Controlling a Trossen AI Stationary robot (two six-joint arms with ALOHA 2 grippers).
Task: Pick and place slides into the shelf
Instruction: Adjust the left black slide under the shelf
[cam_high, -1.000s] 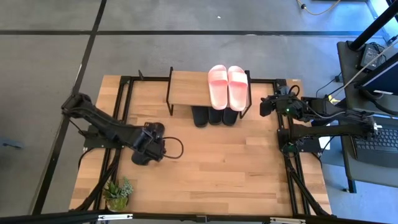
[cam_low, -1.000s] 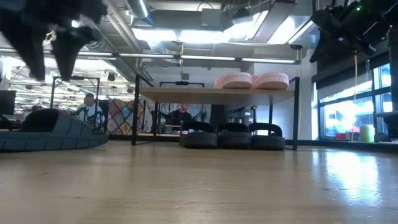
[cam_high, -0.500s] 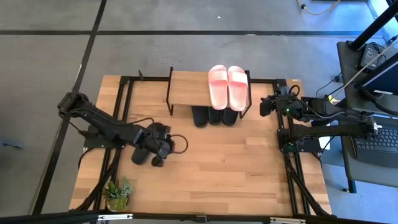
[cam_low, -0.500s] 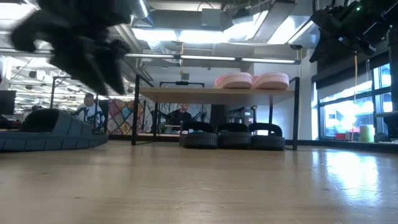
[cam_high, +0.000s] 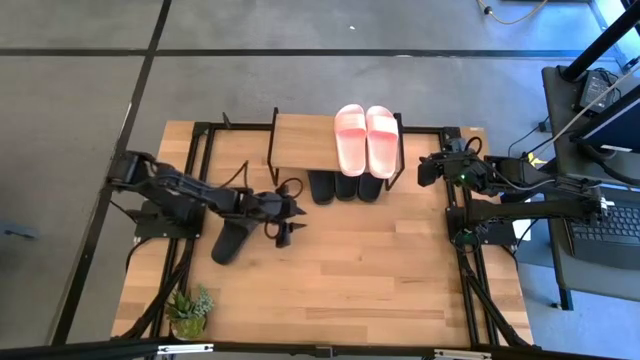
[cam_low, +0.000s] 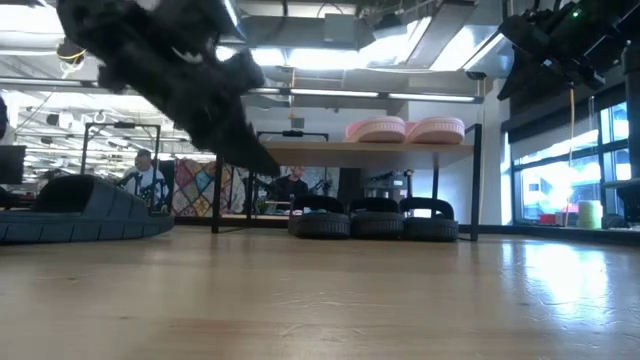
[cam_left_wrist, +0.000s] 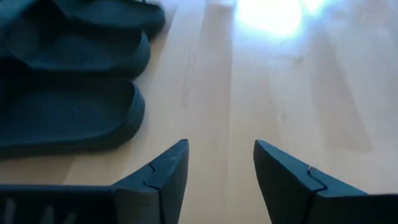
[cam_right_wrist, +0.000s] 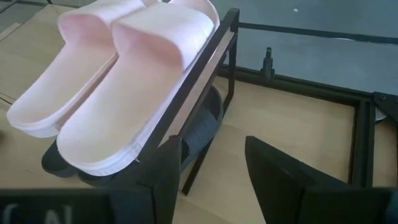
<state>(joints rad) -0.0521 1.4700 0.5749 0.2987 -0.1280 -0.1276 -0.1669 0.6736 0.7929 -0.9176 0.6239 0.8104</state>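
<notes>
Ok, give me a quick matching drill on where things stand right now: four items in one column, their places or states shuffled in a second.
Items:
1. pink slides
2. lone black slide
3. three black slides
4. left gripper

Places or states:
A. under the top board of the shelf
B. open and empty, over the table
C. on the shelf's top board, at its right end
D. lying on the open table, away from the shelf

Pairs: 1-C, 2-D, 3-A, 4-B
</notes>
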